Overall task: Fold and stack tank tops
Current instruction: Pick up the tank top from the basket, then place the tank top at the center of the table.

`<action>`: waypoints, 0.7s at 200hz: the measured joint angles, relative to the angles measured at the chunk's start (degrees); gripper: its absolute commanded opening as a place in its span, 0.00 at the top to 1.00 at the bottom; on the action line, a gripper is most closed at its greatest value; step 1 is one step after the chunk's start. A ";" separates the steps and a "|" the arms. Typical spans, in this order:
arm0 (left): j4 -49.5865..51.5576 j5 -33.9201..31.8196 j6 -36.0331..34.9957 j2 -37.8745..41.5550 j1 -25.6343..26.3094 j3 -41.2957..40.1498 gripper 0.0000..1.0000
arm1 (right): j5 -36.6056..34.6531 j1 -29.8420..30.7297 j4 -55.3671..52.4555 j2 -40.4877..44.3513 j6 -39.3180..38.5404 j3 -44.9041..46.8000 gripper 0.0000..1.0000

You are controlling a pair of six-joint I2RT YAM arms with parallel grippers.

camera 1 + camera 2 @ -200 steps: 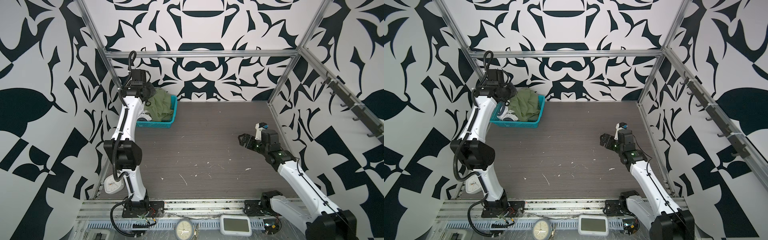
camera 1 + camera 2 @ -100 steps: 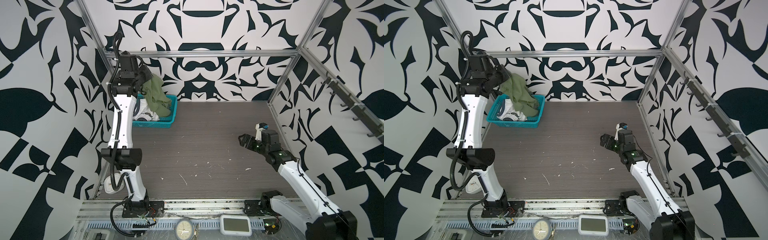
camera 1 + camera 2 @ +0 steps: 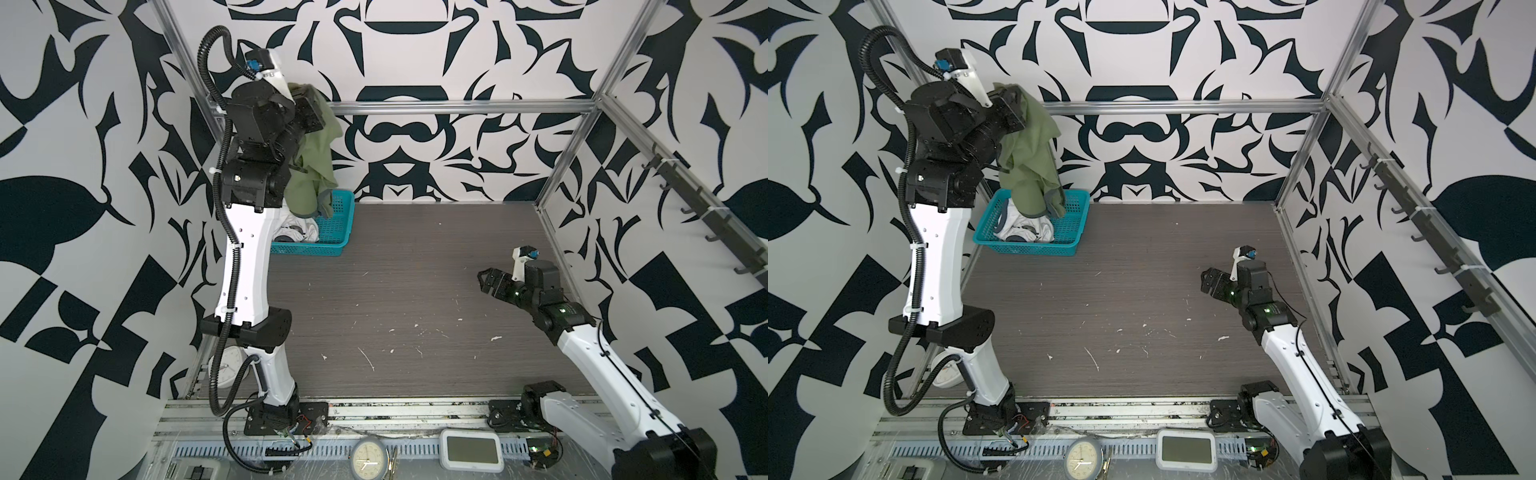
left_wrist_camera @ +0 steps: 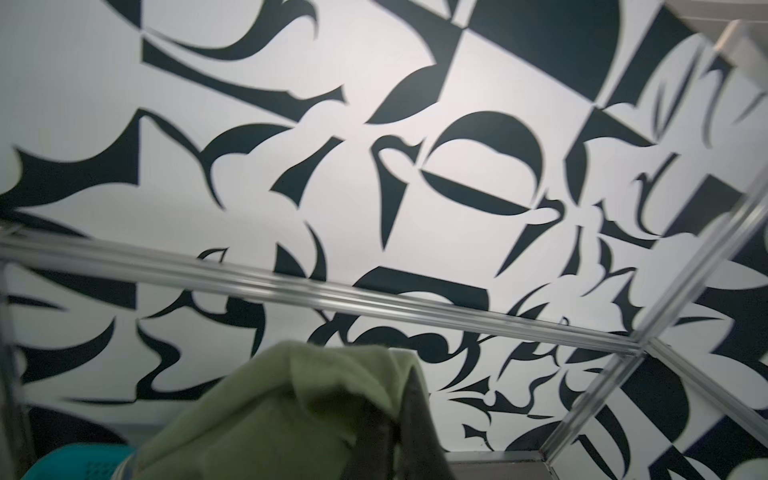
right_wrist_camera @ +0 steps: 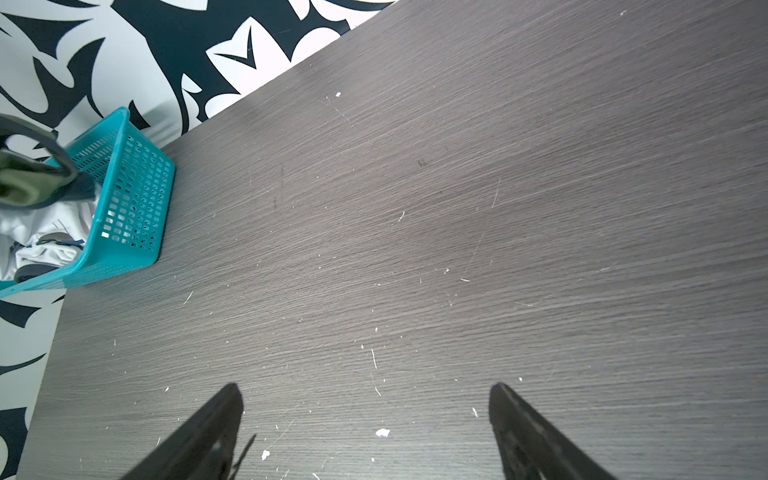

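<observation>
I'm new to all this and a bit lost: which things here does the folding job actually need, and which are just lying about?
For the job:
- green tank top, hanging over the basket
- white tank top, crumpled inside it

Just lying about:
- the basket itself
- round clock
- small screen

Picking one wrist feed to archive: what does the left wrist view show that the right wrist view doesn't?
Left wrist only: the left gripper shut on the green tank top, frame rails behind. Right wrist only: the white tank top in the teal basket, the right gripper with jaws open. Both: green tank top, teal basket, patterned wall.
</observation>
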State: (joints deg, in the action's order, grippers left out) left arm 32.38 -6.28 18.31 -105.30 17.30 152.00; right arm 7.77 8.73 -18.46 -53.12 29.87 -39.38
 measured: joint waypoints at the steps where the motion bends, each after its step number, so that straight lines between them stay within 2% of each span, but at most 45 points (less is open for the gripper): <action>1: -0.09 -0.02 -0.09 0.04 0.20 0.00 1.00 | -0.02 0.00 0.00 0.02 0.00 0.00 0.05; 25: -2.58 -0.87 -4.15 1.88 7.02 0.00 1.00 | -0.11 0.00 -0.33 0.79 0.00 0.00 0.05; 54: -4.28 -2.84 -9.27 3.26 17.68 -0.42 1.00 | -0.87 0.00 -1.95 1.99 -0.07 -0.79 0.05; 79: -5.25 -4.35 -11.45 5.55 24.65 -5.75 1.00 | -1.57 0.00 -3.28 3.56 -0.28 -2.62 0.05; 98: -6.40 -6.32 -10.34 9.64 25.64 -16.15 1.00 | -1.88 0.00 -3.76 4.83 -0.50 -3.74 0.05; 140: -10.91 -14.80 -2.56 18.36 24.28 -50.18 1.00 | -2.03 0.00 -4.63 4.28 -1.44 -4.07 0.06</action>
State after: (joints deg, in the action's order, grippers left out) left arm 21.47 -21.08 15.75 -86.94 41.58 101.82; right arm 5.74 8.73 -23.09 -48.84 28.42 -43.44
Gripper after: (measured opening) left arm 0.056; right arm 0.942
